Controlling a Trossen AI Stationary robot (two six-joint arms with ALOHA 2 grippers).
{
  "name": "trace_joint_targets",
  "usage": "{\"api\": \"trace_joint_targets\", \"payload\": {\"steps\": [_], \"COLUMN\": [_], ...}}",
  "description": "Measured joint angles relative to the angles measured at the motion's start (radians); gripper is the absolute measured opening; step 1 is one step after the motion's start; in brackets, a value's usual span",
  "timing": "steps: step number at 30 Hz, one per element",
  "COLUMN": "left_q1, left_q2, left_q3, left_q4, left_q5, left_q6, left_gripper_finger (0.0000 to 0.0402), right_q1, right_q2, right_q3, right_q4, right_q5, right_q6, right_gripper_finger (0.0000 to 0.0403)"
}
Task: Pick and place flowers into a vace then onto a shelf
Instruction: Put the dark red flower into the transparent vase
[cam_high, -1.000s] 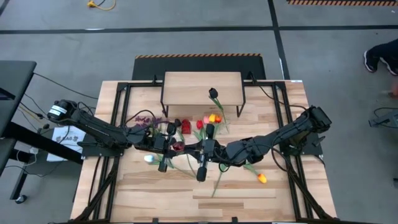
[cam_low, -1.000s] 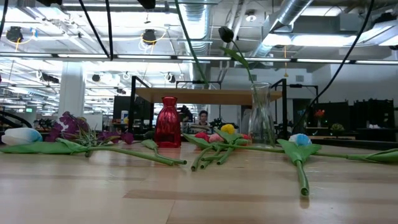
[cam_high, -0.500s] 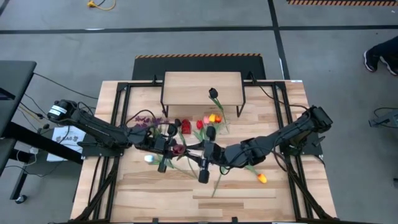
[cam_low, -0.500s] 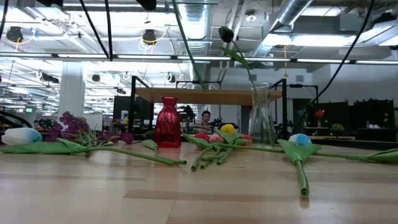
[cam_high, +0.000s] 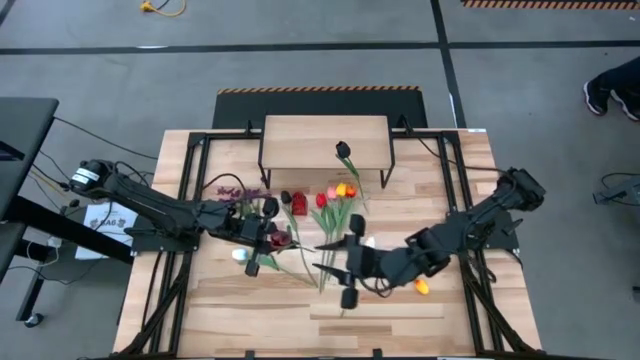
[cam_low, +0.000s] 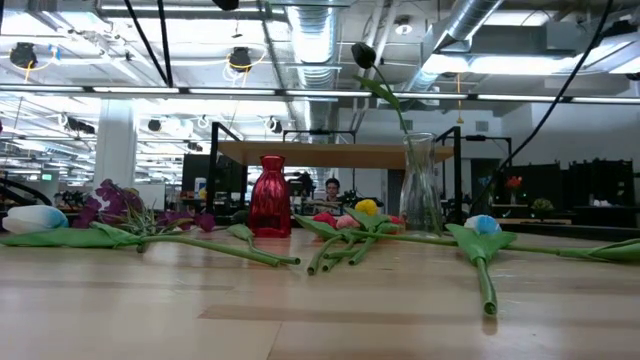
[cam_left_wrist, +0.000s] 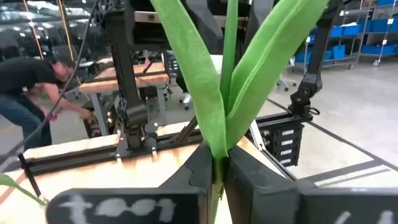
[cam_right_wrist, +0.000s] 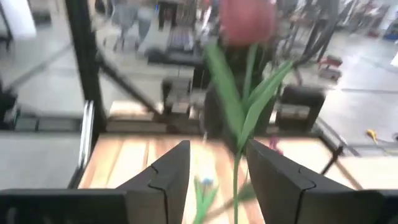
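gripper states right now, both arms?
Left gripper: closed on a green tulip stem.
Right gripper: open, holding nothing; a red tulip stands ahead of it.

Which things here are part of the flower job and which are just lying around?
Job: green-stemmed flower in shut left gripper; open right gripper; clear glass vase; red glass vase; light-wood shelf; loose tulips.
Lying about: white paper sheet; yellow floor cable.
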Motion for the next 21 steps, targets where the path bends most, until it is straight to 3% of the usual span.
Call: {"api": "trace_joint_targets", "payload": {"steps": [13,16,21], "left_q1": [0.042,0.096,0.180], "left_q2": [0.001,0.025,0.112], "left_q3": [0.027,0.100,0.292], "left_q4": [0.000,-0.044,-0.243], "left_q5": [-0.012,-0.007,0.085], "left_q6": [0.003,-0.010,0.015], "left_gripper_finger": [0.0013,0.0013,0.0013], "right_q1": [0.084,0.075,0.055], "right_q2": [-0.004,-0.009,-0.036], "right_q3": [-0.001,-0.002,-0.001], "right_q4": [-0.556,-0.647,-0.697], "right_q5": [0.028,0.018,-0.083], "right_q6": [0.217,0.249,0.270], "right_gripper_finger": [0.0095,0.0076,0.0054]}}
